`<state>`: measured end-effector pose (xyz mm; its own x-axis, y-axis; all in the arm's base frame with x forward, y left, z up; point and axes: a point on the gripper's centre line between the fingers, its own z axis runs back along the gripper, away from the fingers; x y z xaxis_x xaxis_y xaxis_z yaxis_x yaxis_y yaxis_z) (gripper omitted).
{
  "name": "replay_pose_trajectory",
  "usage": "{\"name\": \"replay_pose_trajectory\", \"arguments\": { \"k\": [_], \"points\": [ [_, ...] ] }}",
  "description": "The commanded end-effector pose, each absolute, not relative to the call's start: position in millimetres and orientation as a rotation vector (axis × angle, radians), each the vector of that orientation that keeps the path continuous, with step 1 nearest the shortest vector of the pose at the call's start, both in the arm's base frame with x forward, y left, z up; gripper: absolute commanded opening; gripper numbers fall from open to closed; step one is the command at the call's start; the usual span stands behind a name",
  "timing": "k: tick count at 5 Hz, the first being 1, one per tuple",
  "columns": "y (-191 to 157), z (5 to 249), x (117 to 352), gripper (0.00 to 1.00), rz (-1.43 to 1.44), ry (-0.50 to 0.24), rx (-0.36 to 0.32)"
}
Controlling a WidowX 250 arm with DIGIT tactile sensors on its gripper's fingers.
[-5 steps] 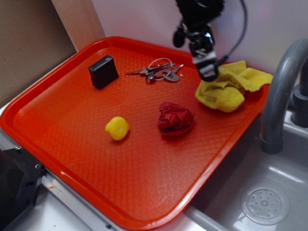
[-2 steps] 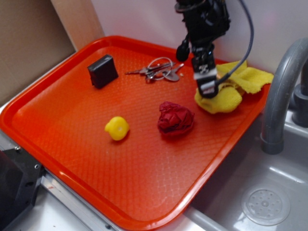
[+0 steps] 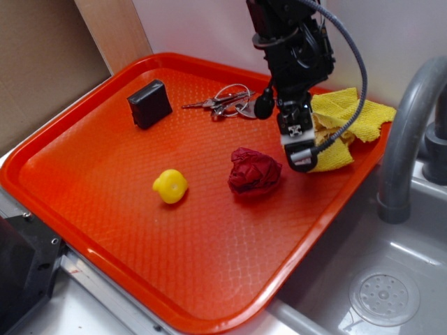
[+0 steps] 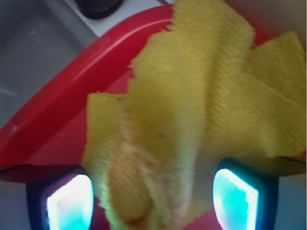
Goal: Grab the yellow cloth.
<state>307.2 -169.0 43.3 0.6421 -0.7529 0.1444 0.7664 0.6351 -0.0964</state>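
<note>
Here the claw point(image 3: 299, 155) points down at the near-left edge of the yellow cloth point(image 3: 343, 124), at the tray's far right corner. In the wrist view its two fingertips point(image 4: 72, 201) sit wide apart at the bottom corners, w/ the yellow cloth point(image 4: 192, 120) bunched up between them and filling most of the frame. Neither pad clearly presses the fabric, so it looks open around the cloth, not clamped; the blur makes contact hard to judge.

Exterior view only: the whole orange-red tray point(image 3: 105, 202) w/ its other contents. A dark red wad point(image 3: 255, 171) lies just left of the claw, close but apart. A small round yellow object point(image 3: 170, 185) sits further left, near mid-tray. A black box point(image 3: 149, 103) rests toward the far left, and a bunch of keys point(image 3: 230, 102) lies at the far side, behind the arm. A grey tap point(image 3: 405, 139) curves up at right, over a grey sink point(image 3: 384, 293) w/ a round drain.

Wrist view only: cloth texture close up, a fine woven terry weave, bright yellow, folded in overlapping layers w/ ragged edges, one fold hanging down centre. The tray rim point(image 4: 62, 105) shows as a red curve at left.

In the exterior view the cloth is crumpled, partly hidden by the arm and cable, its right end draped near the tray rim.
</note>
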Motion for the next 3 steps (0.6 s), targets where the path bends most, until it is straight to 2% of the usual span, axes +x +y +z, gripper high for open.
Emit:
{"name": "replay_pose_trajectory", "arguments": {
  "k": [1, 2, 3],
  "points": [
    [-197.3, 60.4, 302.1, 1.0, -0.918, -0.162, -0.177],
    [-196.8, 48.8, 307.0, 0.0, -0.874, -0.138, -0.144],
    [-192.9, 42.6, 306.3, 0.0, -0.864, -0.135, -0.14]
  ]
}}
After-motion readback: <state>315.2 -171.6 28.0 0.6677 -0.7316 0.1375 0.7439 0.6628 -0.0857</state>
